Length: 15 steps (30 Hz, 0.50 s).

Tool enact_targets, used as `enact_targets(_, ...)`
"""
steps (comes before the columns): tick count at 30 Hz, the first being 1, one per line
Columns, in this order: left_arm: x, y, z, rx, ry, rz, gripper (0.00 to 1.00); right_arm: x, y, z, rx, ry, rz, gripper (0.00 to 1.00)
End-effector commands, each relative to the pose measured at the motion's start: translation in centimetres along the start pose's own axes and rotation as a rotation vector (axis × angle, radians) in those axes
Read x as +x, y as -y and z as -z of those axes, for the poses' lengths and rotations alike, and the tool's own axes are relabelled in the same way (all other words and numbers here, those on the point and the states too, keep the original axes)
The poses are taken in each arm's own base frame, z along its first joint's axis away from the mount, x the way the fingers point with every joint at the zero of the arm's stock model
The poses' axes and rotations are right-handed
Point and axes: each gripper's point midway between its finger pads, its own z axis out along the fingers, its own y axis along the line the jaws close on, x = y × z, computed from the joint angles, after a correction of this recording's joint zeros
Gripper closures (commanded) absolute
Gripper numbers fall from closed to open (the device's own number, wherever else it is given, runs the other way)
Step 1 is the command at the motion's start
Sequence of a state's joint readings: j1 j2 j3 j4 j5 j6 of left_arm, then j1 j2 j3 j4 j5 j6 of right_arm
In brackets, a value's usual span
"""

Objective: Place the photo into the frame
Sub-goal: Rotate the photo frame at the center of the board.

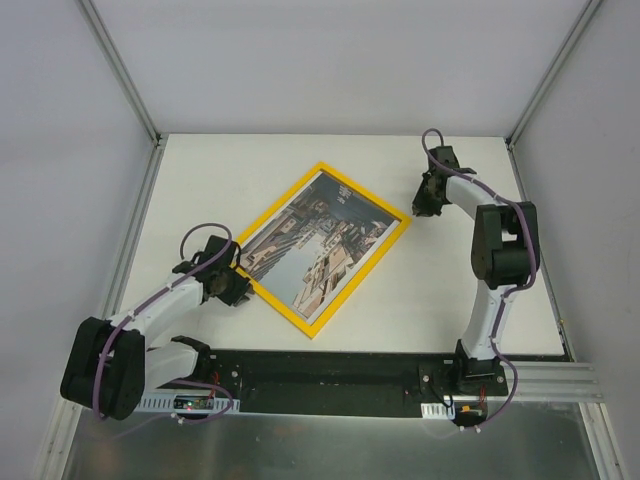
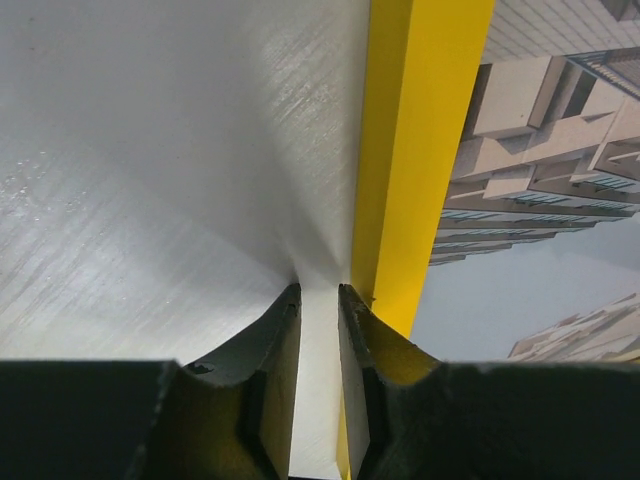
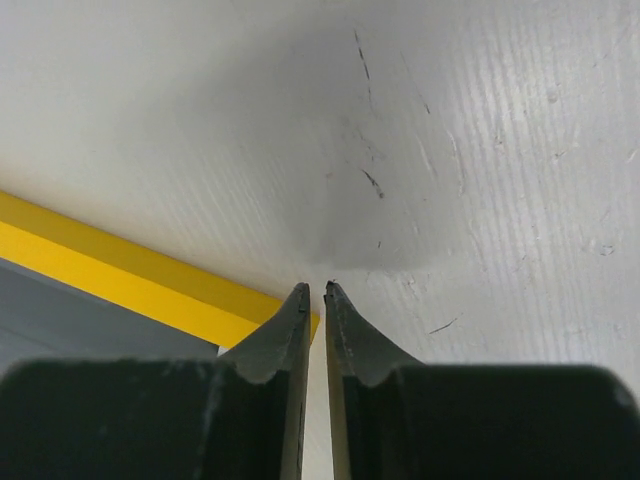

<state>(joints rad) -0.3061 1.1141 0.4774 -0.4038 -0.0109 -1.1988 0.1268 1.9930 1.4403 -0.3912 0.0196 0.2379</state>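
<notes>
The photo [image 1: 318,240] lies inside the frame [image 1: 392,243] on the worktop [image 1: 470,160], so the job looks done. Both arms' fingers [image 2: 362,330] are nearly closed, holding nothing.

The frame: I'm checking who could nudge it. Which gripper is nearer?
Left. The left gripper sits right against the frame at its near-left yellow edge; the right gripper is just off its far-right corner, over bare table.
</notes>
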Motion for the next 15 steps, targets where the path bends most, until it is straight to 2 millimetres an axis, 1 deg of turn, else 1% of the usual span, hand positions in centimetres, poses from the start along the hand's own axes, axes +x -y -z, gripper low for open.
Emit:
enact_targets(1,-0.6,0.6,-0.6,-0.008,0.034,0.036,0.8,0.5,0.2,-0.1,0.059,-0.033,0.062,0.88)
enact_targets(4,-1.0,0.9,-0.8,-0.014,0.048,0.045,0.8,1.6,0.2,-0.6,0.067,-0.061,0.083,0.88)
enact_targets(7,-1.3,1.2,-1.0,-0.022,0.052,0.052,0.81,2.9,0.4,-0.6,0.098,-0.08,0.119,0.89)
enact_targets(11,-2.2,1.6,-1.4,-0.043,0.057,0.063,0.81,4.1,-0.1,0.0,0.08,-0.097,0.136,0.89)
enact_targets(15,-3.9,2.1,-1.9,-0.06,0.056,0.099,0.81,6.2,-0.1,0.9,0.077,-0.116,0.151,0.89)
